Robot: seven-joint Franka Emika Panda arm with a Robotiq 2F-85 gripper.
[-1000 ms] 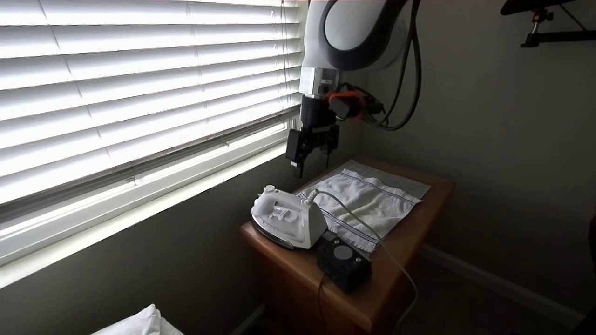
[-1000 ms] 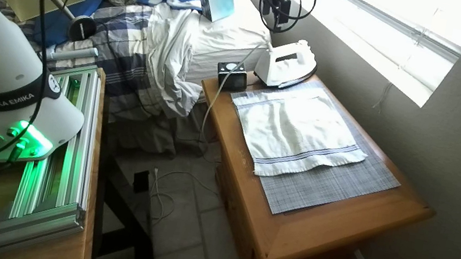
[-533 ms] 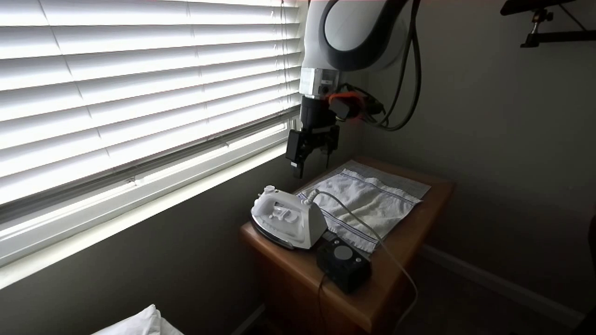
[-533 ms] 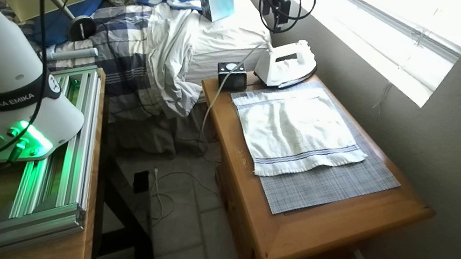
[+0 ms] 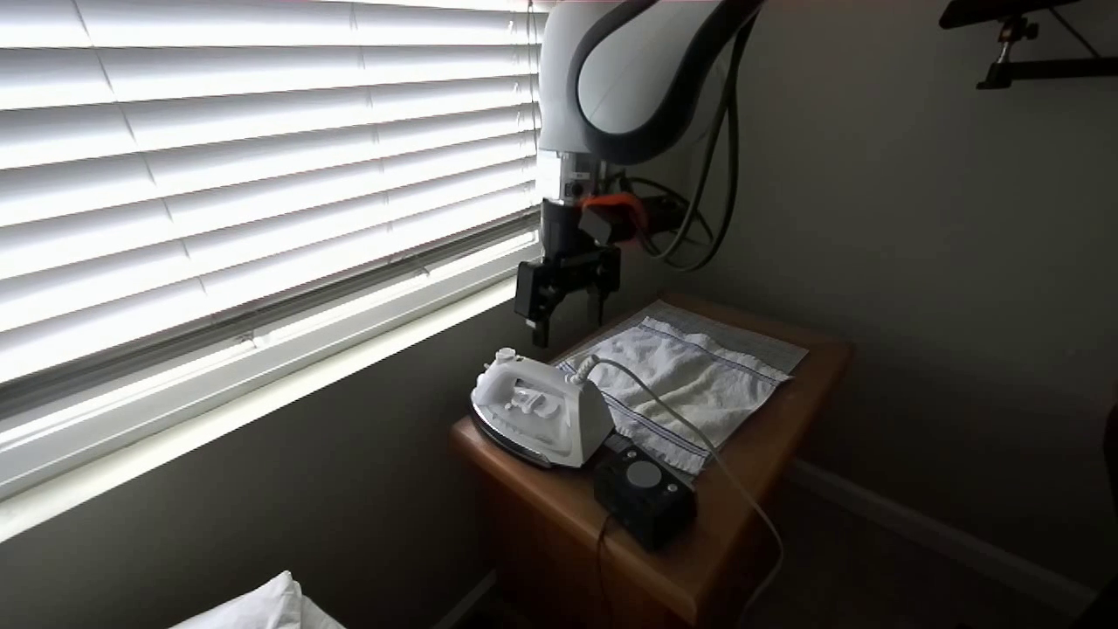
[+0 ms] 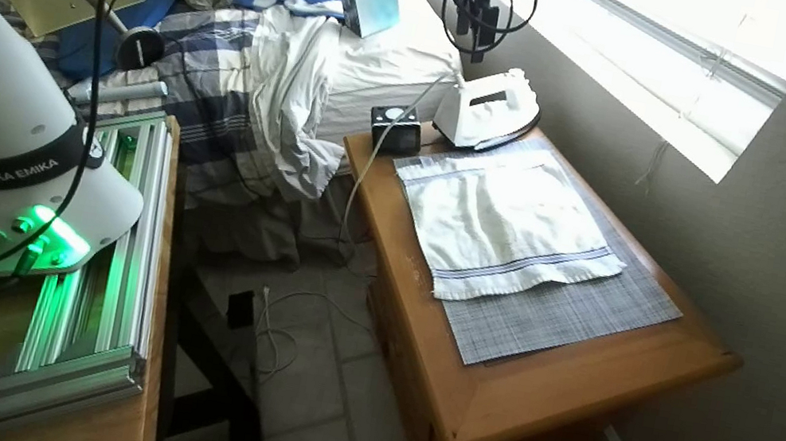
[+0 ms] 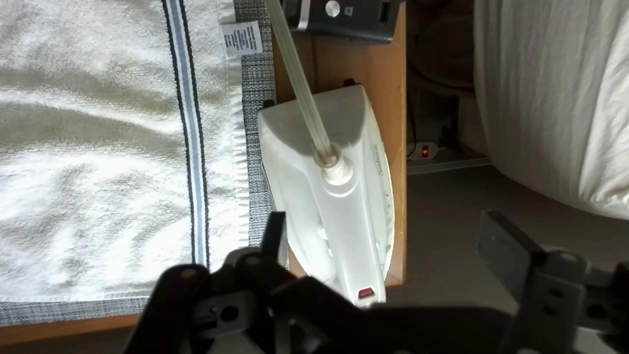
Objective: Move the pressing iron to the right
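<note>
Bed, white and rumpled, lies past 1 end of a wooden desk in an exterior view. A white robot arm hangs over that end in an exterior view. Across the desk spreads a grey woven mat, partly covered by a wrinkled white towel with blue stripes. The iron, white, sits on its sole at that same end of the desk, just beside the towel, its nose toward the wall. Above it hangs the hand, released, its 2 fingers well apart in the wrist view. A black box stands near the iron's heel, a large button between 2 smaller buttons on top. A pale cord rises from the iron and drops over the desk's edge. A printed label juts from the towel.
</note>
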